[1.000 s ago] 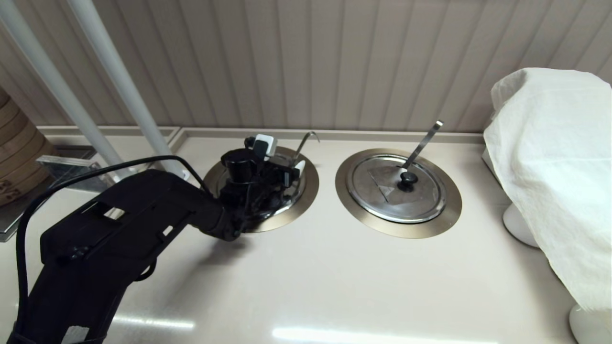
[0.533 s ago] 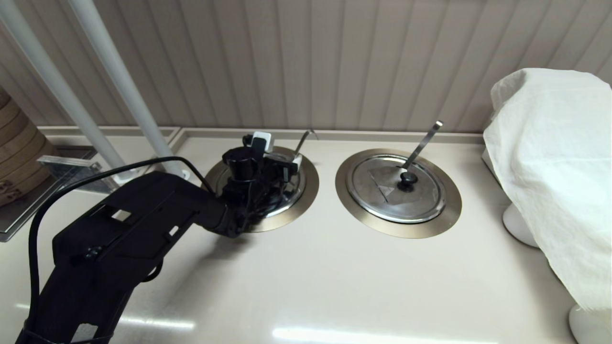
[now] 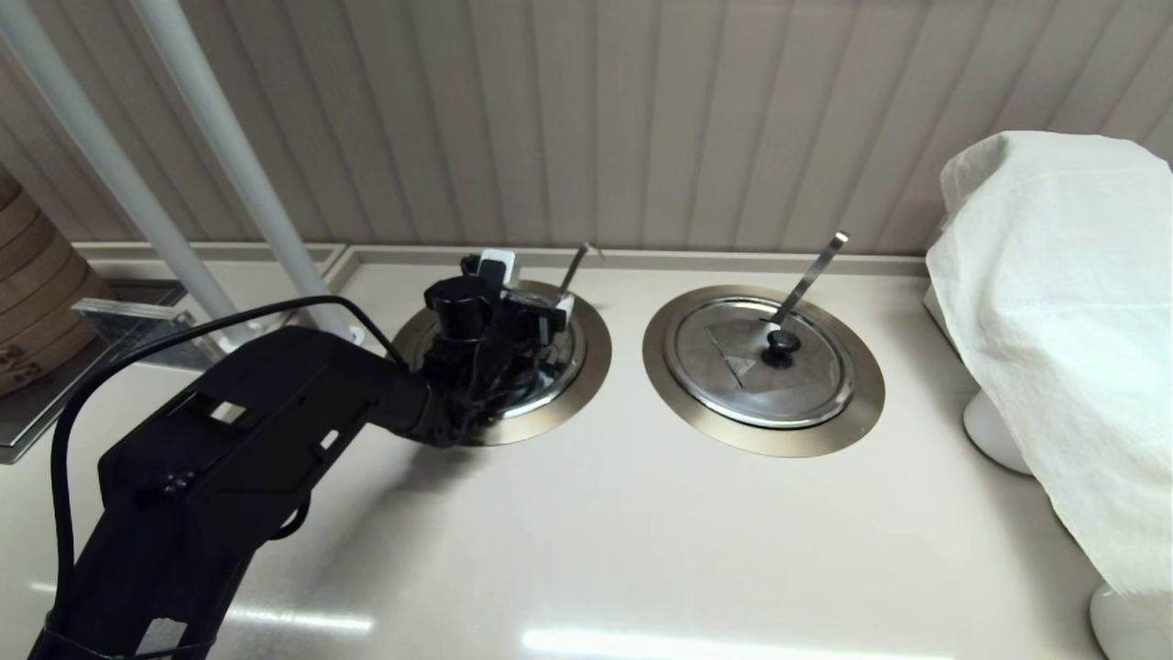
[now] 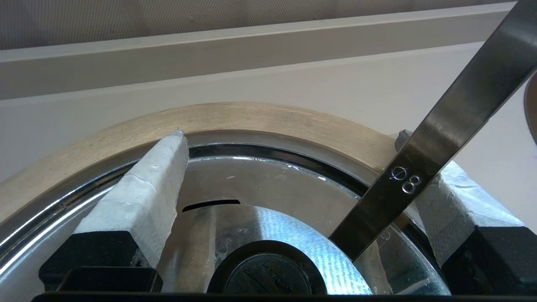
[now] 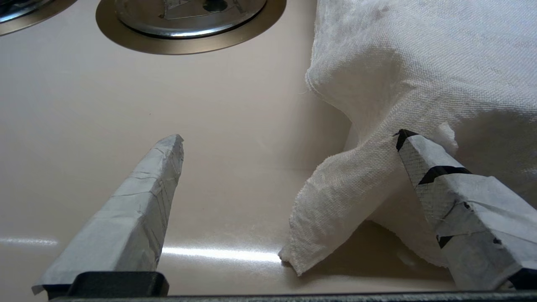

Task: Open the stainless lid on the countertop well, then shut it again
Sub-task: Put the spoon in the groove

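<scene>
The stainless lid (image 3: 555, 378) lies in the countertop well, whose bronze-grey flange ring (image 3: 592, 359) shows around it at left centre of the head view. My left gripper (image 3: 536, 321) hovers low over the lid, open. In the left wrist view its taped fingers (image 4: 155, 188) stand wide apart on either side of the black knob (image 4: 266, 274), not touching it. The lid (image 4: 272, 184) has a thin dark slit at its flap. The flat steel utensil handle (image 4: 440, 155) crosses in front of the far finger. My right gripper (image 5: 290, 135) is open, low over the counter, out of the head view.
A twin lid (image 3: 761, 362) with a slanted handle sits in its own ring to the right. A white cloth (image 3: 1054, 321) covers something at far right, and its edge (image 5: 335, 201) touches my right finger. Two white poles (image 3: 229, 165) and bamboo steamers (image 3: 37, 293) stand at the left.
My left gripper has shifted a little toward the back wall over the lid. The utensil handle stands more upright than before. The twin lid has not moved.
</scene>
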Available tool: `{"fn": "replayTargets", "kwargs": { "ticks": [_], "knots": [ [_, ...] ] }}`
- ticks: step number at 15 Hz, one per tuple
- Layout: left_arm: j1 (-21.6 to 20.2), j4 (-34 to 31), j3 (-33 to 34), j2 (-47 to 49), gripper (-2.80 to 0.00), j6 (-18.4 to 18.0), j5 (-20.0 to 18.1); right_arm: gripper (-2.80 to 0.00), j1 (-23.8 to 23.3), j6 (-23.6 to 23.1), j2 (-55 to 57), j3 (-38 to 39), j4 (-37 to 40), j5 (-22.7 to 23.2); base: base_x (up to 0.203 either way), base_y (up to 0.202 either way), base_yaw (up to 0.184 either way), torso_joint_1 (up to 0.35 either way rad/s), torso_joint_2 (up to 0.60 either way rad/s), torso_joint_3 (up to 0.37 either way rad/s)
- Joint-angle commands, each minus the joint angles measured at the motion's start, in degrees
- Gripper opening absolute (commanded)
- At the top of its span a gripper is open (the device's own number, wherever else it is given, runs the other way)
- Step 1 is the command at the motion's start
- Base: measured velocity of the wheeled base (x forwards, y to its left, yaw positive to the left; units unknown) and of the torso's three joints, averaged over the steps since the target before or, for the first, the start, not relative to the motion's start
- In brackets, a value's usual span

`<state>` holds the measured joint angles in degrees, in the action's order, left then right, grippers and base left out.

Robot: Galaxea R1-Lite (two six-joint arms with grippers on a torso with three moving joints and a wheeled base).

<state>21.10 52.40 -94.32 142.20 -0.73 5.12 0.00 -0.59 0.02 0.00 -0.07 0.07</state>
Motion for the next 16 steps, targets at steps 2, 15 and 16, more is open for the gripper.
{"fn": "replayTargets", "kwargs": {
  "ticks": [2,15,16],
  "knots": [
    [-0.01,-2.2,-3.28,0.29,0.0,2.02,2.51,0.0,0.0,-0.03,0.06,0.0,-0.01,0.01,0.0,0.0,0.0,0.0,0.0,0.0],
    [-0.45,-6.61,-11.5,3.7,0.0,2.31,7.98,0.0,0.0,-0.03,-0.01,0.0,-0.01,0.01,0.0,0.0,0.0,0.0,0.0,0.0],
    [-0.54,-7.05,-11.58,3.52,0.0,2.32,7.98,0.0,0.0,-0.03,0.06,0.0,-0.01,0.01,0.0,0.0,0.0,0.0,0.0,0.0]
  ]
}}
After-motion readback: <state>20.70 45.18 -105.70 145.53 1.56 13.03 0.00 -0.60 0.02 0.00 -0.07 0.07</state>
